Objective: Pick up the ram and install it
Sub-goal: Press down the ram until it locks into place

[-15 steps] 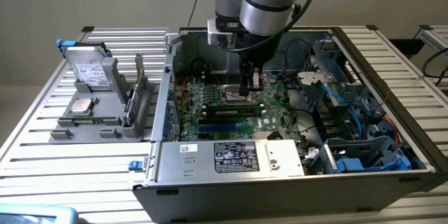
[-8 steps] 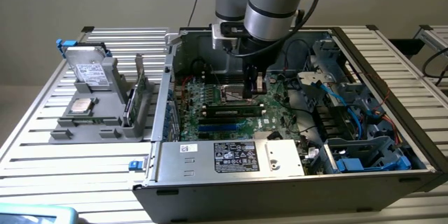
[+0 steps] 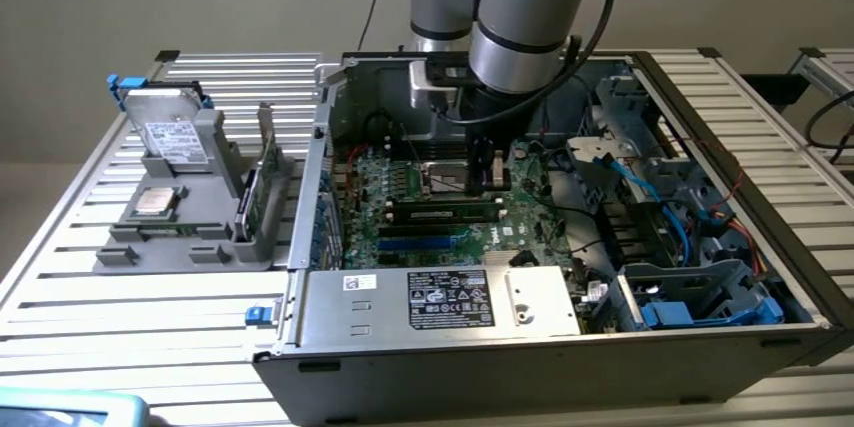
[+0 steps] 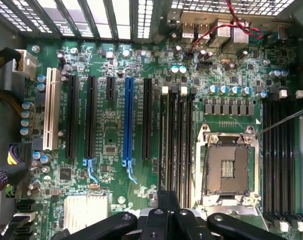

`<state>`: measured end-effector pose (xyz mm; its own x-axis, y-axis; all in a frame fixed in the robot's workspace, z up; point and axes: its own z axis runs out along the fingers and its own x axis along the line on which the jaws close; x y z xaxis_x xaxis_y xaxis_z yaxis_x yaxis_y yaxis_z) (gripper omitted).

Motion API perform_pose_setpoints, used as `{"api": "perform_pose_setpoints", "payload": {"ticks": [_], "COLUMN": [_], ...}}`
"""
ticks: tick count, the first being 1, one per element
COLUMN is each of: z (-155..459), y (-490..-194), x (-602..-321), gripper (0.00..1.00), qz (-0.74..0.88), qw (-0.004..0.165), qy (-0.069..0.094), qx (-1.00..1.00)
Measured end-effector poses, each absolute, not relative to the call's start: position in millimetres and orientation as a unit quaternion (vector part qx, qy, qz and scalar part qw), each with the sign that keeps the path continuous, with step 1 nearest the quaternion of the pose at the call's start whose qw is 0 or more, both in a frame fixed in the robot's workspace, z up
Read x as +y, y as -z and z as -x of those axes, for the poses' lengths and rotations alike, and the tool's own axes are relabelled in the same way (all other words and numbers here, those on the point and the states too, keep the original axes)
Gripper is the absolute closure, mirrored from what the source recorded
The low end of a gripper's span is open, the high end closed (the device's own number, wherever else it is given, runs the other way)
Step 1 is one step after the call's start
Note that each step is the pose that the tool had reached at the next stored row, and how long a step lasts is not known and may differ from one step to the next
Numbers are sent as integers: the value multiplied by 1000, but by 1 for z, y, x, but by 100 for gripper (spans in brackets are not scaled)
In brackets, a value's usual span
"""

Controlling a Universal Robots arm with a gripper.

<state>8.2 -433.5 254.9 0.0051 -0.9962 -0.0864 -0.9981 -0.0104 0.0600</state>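
Observation:
The ram (image 3: pixel 441 214), a long dark stick with a white label, stands on edge in a slot of the green motherboard (image 3: pixel 400 187) inside the open computer case. My gripper (image 3: pixel 487 175) reaches down into the case over the end of the ram nearest the exterior view's right. Its black fingers (image 4: pixel 159 216) are pressed together with nothing between them, so it is shut. In the wrist view, my gripper (image 4: pixel 166 214) hangs over one end of the black memory slots (image 4: pixel 177 145) beside the CPU socket (image 4: pixel 226 167). Seen edge-on there, the ram cannot be told from the slots.
The power supply (image 3: pixel 441 299) fills the case's front. Blue cables and drive cages (image 3: pixel 694 292) crowd the exterior view's right. On the slatted table at the exterior view's left, a grey fixture (image 3: pixel 187 232) holds a hard drive (image 3: pixel 171 132), a CPU (image 3: pixel 154 202) and an upright green card (image 3: pixel 274 172).

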Motion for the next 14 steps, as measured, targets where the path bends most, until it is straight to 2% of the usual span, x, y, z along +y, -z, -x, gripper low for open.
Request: {"api": "perform_pose_setpoints", "payload": {"ticks": [14], "z": [-10], "y": [-239], "x": [-436], "gripper": [89], "qz": [709], "qw": [13], "qy": [-56], "qx": [703]}}
